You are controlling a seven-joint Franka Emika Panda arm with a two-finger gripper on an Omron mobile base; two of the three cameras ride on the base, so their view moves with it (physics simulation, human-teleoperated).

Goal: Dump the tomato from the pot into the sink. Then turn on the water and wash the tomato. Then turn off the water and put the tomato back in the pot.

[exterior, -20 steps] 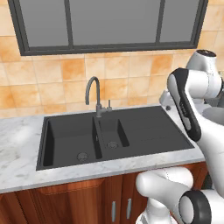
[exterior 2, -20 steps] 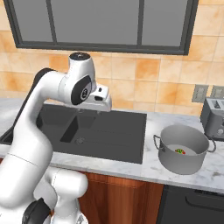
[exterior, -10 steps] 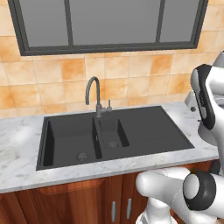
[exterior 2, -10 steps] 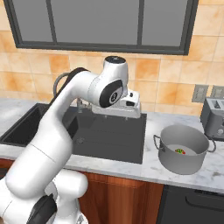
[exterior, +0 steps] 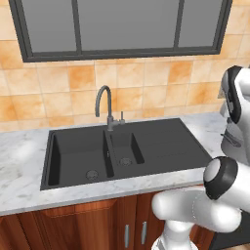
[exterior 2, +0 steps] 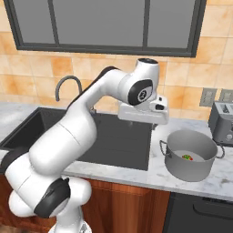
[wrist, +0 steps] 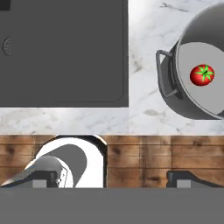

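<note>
While nothing is yet being held, the large dark charcoal double-basin sink [exterior: 122, 146] is lying empty at the left of the scene, with the dark grey gooseneck faucet [exterior: 104, 105] standing at its far edge and giving no stream. Moving right, the white arm is carrying its two-finger gripper [wrist: 113, 181] over the near right part of the sink, short of the pot, with its fingers spread wide and gripping nothing. Further right, the wide grey metal pot [exterior 2: 190, 154] is sitting upright on the marble counter [exterior 2: 159, 175], just beside the sink's right edge, and the tiny round red tomato [wrist: 202, 75] is resting inside it on the bottom. At the far right a grey toaster-like appliance [exterior 2: 222, 121] is standing close behind the pot. The likely trouble lies in grasping: the pot is wide, so closing on its thin rim or small side handle [wrist: 164, 74] off-centre could let it twist or slip while tipping. Tipped short of the basin, the tomato would be rolling onto the counter instead.
</note>
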